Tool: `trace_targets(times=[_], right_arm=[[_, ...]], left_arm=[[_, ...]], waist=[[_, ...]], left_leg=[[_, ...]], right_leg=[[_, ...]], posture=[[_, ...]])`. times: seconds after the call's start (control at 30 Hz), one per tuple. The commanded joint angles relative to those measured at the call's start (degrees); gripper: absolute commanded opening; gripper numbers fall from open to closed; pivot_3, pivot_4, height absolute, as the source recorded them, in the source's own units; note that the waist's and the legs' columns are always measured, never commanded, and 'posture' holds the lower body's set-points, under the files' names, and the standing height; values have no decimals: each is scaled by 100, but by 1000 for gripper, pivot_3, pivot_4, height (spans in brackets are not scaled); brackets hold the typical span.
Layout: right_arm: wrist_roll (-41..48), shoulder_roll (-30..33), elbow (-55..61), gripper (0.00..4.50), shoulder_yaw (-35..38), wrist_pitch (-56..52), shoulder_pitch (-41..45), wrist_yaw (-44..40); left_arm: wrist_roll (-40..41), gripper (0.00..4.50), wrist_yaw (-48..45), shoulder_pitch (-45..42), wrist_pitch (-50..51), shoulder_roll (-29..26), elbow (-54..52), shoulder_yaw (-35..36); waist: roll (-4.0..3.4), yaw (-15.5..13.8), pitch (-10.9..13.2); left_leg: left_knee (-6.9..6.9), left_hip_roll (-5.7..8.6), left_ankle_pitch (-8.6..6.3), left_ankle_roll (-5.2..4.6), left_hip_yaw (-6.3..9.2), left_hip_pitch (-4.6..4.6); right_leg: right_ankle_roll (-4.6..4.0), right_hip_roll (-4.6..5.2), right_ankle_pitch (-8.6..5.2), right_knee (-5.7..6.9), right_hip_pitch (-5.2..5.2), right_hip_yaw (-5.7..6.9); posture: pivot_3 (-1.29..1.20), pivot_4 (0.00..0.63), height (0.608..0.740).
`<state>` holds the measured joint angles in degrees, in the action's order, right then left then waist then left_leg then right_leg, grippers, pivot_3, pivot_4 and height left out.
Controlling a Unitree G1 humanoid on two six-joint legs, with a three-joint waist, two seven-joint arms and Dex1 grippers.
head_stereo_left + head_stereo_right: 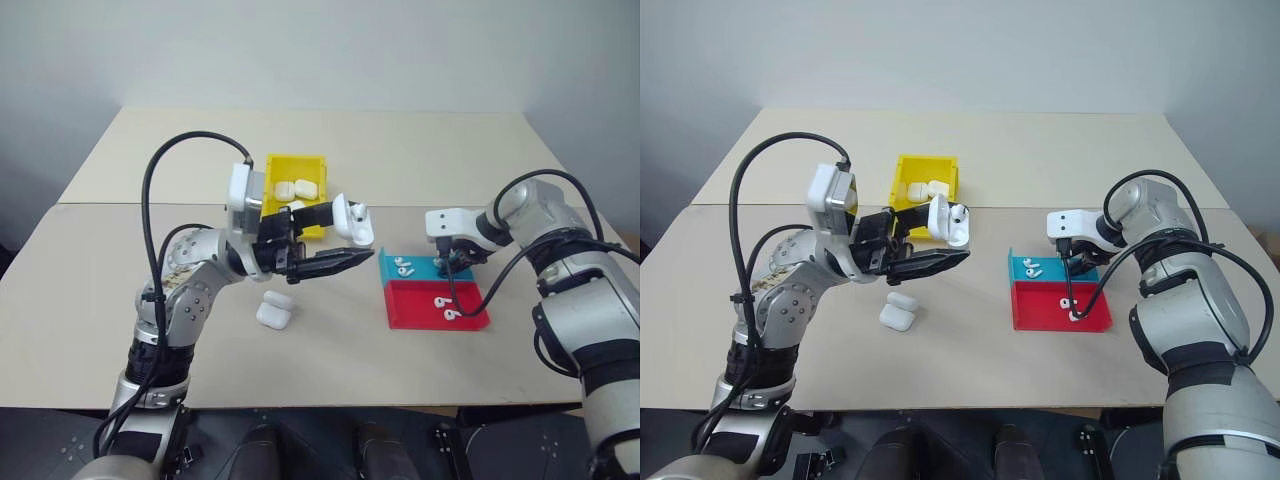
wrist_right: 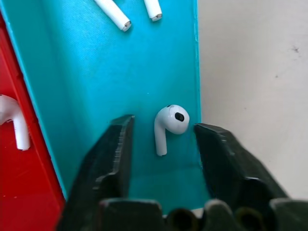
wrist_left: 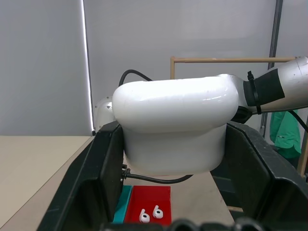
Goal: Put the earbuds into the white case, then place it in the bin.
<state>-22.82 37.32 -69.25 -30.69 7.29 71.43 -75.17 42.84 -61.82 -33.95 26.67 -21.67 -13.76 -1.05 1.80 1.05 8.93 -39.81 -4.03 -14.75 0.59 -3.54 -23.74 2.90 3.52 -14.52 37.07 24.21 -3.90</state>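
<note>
Over the blue tray [image 2: 96, 72], the right gripper [image 2: 163, 139] pointed down with its black fingers [image 2: 113, 154] partly spread on either side of one earbud [image 2: 169, 126], not yet touching it. The left gripper [image 3: 168, 159] was clamped on the white case [image 3: 175, 125], lid open, above the table [image 1: 90, 290]. Behind it stood the yellow bin [image 1: 293, 166], holding more cases.

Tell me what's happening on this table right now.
The left gripper holds the white case up with its lid open. The right gripper reaches down into the blue tray, its fingers on either side of an earbud but not touching it. Two cases already lie in the yellow bin; two more wait on the table.
</note>
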Motion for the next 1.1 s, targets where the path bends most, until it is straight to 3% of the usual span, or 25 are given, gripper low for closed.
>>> trace_targets(times=[0.03, 0.07, 0.27, 0.4, 0.47, 0.57, 0.67, 0.83, 0.97, 1.1], right_arm=[[-7, 7, 17, 854, 176, 45, 68, -69], [-2, 3, 24, 618, 190, 32, 68, -93], [97, 67, 160, 609, 369, -106, 48, -229], [715, 309, 812, 609, 1043, -682, 138, -690], [1343, 533, 1793, 609, 1595, -1521, -43, -1140], [3360, 779, 4298, 609, 3216, -3615, -1068, -1413], [4561, 569, 5863, 609, 4411, -5223, -1718, -800], [6437, -260, 8559, 609, 5754, -7288, -2521, 1055], [7480, -868, 9562, 609, 6007, -7811, -2677, 2200], [8003, -962, 9827, 609, 5884, -7755, -2811, 2863]], left_arm=[[111, 2819, 26, -67, 17, -48, -191, 70], [111, 2819, 19, -74, 12, -56, -178, 66], [102, 2819, -33, -138, -9, -51, -76, 44], [111, 2819, -119, -206, -15, -38, 25, 23], [100, 2819, -189, -287, -36, -20, 132, 10], [35, 2819, -276, -525, -93, 62, 439, -23], [-36, 2819, -345, -693, -136, 120, 660, -66], [-150, 2819, -452, -964, -162, 227, 1011, -131], [-225, 2819, -596, -1169, -191, 320, 1244, -172], [-296, 2819, -672, -1288, -230, 401, 1379, -174]], waist=[[0, 1, 0], [0, 0, 0], [-1, -1, 0], [-12, -7, 8], [-23, -18, 15], [-42, -34, 23], [-42, -99, 23], [-44, -134, 24], [-44, -120, 24], [-44, -113, 24]], left_leg=[[0, 0, 0, 0, 0, 0], [0, 0, 0, 0, 0, 0], [0, 0, 0, 0, 0, 0], [0, 0, 0, 1, 0, -1], [0, 0, 0, 1, 0, -2], [1, 0, 0, 0, 2, -2], [3, -2, -1, -2, 8, -6], [0, -2, -3, -5, 11, -5], [-3, 0, -3, -5, 10, -4], [-2, 1, -3, -5, 11, -4]], right_leg=[[0, 0, 0, 0, 0, 0], [0, 0, 0, 0, 0, 0], [0, 0, 0, 0, 0, 0], [0, 0, 0, 1, 0, 0], [0, 0, 0, 1, 0, 0], [0, 0, 0, 3, -1, 1], [0, -2, 0, 2, -7, 10], [0, -4, 0, 4, -5, 8], [1, -3, 0, 6, -4, 5], [1, -3, 0, 5, -5, 6]], posture=[[0, 150, 740], [0, 150, 740], [0, 150, 740], [0, 150, 740], [0, 150, 740], [0, 150, 740], [0, 150, 740], [0, 150, 740], [0, 150, 740], [0, 150, 740]])
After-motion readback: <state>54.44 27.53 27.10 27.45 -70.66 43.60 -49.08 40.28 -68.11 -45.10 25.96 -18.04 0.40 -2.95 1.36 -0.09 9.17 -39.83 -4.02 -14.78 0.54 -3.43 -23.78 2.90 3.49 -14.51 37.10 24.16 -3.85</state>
